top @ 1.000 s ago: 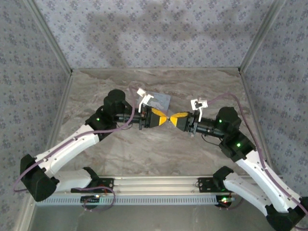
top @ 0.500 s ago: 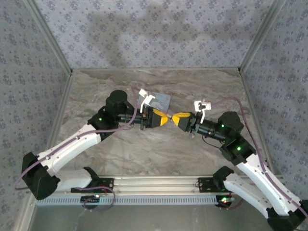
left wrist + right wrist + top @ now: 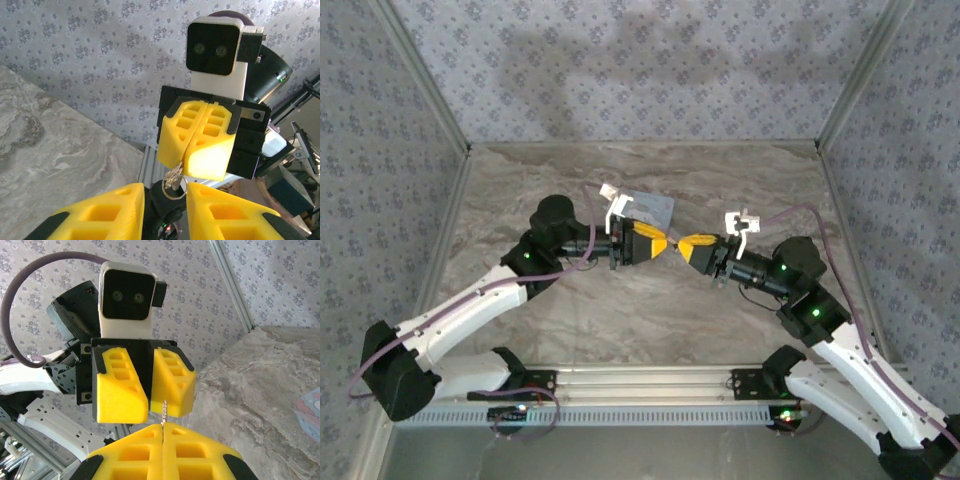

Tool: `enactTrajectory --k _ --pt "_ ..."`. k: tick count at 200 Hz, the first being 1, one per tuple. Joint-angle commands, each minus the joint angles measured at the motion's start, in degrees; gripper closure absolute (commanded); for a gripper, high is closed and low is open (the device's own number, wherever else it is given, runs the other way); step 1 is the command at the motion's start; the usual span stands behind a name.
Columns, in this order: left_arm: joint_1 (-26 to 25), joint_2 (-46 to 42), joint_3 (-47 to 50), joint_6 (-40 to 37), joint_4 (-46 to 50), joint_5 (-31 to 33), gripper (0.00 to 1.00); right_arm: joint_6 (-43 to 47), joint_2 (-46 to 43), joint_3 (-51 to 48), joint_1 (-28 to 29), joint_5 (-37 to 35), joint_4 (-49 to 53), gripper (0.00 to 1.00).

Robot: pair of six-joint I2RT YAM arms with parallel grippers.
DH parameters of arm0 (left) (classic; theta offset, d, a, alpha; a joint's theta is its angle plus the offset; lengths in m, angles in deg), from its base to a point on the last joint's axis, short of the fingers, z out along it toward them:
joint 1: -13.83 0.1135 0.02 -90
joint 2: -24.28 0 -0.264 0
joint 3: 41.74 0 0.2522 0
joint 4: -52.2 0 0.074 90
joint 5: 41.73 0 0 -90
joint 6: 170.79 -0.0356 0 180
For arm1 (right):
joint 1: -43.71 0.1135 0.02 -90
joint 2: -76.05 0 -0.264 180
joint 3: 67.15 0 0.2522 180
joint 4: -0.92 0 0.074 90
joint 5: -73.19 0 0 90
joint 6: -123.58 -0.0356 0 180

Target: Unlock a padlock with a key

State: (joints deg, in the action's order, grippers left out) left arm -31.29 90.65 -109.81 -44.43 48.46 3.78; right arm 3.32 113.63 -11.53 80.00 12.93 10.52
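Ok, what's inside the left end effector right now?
Nothing sits between the left end effector's fingers.

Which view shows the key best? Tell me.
Left wrist: the key and its ring show broadside below the shut right gripper. Right wrist gives a thin edge-on sliver. From the top external camera it is too small to make out.

I have the left fingers (image 3: 650,243) and right fingers (image 3: 698,243) tip to tip above the desk (image 3: 650,310), the key (image 3: 163,415) between them (nothing inside the left pair). The tin (image 3: 658,207) lies just behind.
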Motion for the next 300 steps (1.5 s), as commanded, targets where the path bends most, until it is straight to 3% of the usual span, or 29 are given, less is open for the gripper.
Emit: enactTrajectory --k 1,68,147,166,178,217,240,300 --pt "-0.35 -0.15 -1.41 0.83 -3.58 -0.50 0.73 -0.10 -0.58 -0.47 0.53 0.16 -1.64 1.00" --pt "-1.42 1.50 -3.35 -0.53 -1.96 -2.35 1.00 0.32 -1.68 -0.73 0.94 -1.37 -2.07 1.00" --pt "-1.93 0.77 -2.57 -1.59 -1.62 -2.20 1.00 1.32 -3.88 -2.87 1.41 -7.12 -2.04 1.00" --pt "-1.90 0.18 -3.42 -4.02 2.32 -1.41 1.00 1.57 -3.99 -2.26 1.20 -7.48 0.99 0.74" --pt "-1.96 0.31 -4.66 -5.90 6.02 -1.47 1.00 2.05 -3.88 -1.25 0.82 -7.61 3.56 0.69" --pt "-1.99 0.60 -7.92 -11.00 15.18 -1.86 1.00 6.06 -0.78 5.64 -0.26 -3.30 12.90 0.73" --pt "-2.00 1.63 -10.25 -13.29 19.87 -2.77 1.00 8.01 2.77 10.11 -1.20 3.02 17.82 0.76" --pt "-1.96 2.89 -11.88 -14.65 22.58 -4.55 1.00 9.60 7.54 14.53 -2.61 11.55 20.83 0.82"
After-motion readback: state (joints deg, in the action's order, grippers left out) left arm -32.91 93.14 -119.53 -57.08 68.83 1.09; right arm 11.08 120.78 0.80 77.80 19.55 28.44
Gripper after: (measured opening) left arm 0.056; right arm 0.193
